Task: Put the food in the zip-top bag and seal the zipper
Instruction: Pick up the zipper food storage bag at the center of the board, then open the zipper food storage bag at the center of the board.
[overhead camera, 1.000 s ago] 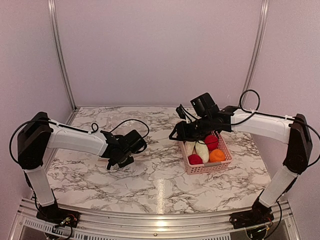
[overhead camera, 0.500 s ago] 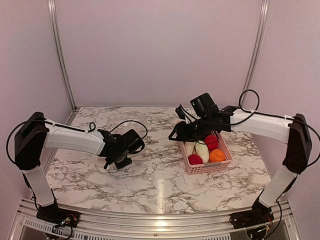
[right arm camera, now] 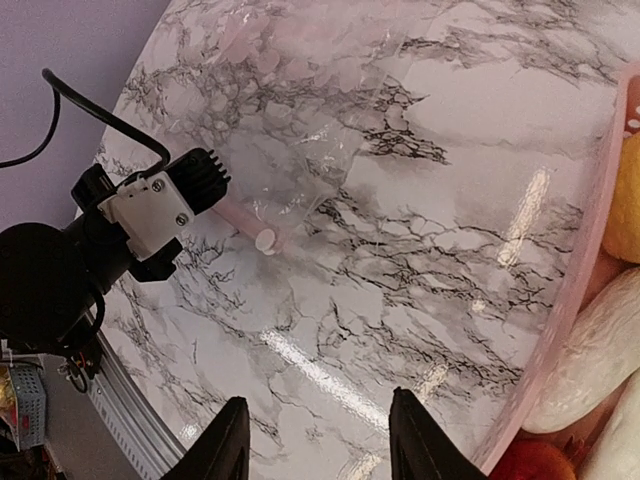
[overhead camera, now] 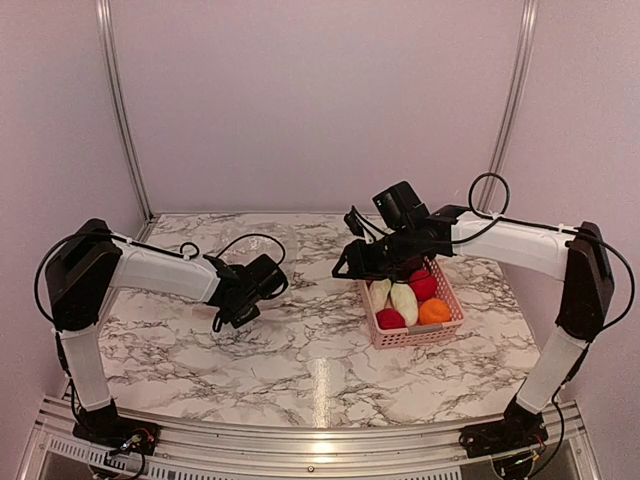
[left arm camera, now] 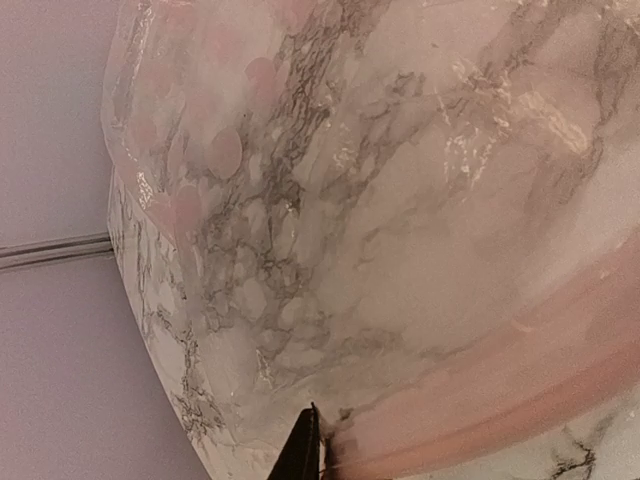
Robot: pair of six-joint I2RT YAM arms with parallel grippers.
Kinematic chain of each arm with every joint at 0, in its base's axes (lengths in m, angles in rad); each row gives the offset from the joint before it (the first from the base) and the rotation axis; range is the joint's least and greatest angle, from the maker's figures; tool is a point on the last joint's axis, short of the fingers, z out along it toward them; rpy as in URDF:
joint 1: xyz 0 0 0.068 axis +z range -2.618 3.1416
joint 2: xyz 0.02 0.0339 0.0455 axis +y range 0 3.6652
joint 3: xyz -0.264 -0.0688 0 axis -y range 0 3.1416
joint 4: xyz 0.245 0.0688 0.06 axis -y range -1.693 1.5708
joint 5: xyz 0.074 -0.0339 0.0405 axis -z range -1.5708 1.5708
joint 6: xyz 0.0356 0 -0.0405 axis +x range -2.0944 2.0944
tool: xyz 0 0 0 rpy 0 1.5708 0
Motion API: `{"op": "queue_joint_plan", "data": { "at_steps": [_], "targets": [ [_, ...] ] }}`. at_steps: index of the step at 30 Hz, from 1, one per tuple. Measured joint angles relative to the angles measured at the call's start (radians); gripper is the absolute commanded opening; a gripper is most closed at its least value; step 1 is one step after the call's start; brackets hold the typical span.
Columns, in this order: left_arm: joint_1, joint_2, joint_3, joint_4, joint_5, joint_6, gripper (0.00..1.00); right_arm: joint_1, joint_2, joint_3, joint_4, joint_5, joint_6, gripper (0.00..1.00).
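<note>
- Left gripper (right arm camera: 213,180), left of centre, is clamped on the pink zipper (right arm camera: 240,214) edge of the zip-top bag (right arm camera: 300,90), which is spread over the marble table (overhead camera: 300,370).
- Right gripper (right arm camera: 320,445) hovers right of the bag, fingers apart, holding nothing.
- The food (overhead camera: 405,300) sits in the pink basket (overhead camera: 415,338) at right.

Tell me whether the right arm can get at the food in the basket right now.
Probably yes. The right gripper hangs open and empty just beside the pink basket, and the food lies uncovered in it, with nothing over it but that arm.
</note>
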Motion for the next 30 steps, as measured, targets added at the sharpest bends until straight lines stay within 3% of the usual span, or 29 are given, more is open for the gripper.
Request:
{"op": "queue_joint_plan", "data": {
  "at_steps": [5,12,22,30],
  "targets": [
    [0.005,0.000,0.055,-0.030,0.020,-0.027,0.02,0.000,-0.001,0.000,-0.002,0.005,-0.001,0.45],
    [0.006,-0.006,0.269,-0.179,0.136,-0.133,0.03,0.009,-0.006,0.042,-0.051,0.025,-0.006,0.46],
    [0.006,-0.010,0.541,-0.340,0.400,-0.415,0.04,0.093,0.074,0.357,-0.101,0.046,-0.068,0.57],
    [0.006,-0.018,0.655,-0.375,0.537,-0.576,0.06,0.104,0.164,0.486,-0.132,0.132,-0.070,0.49]
  ]
}}
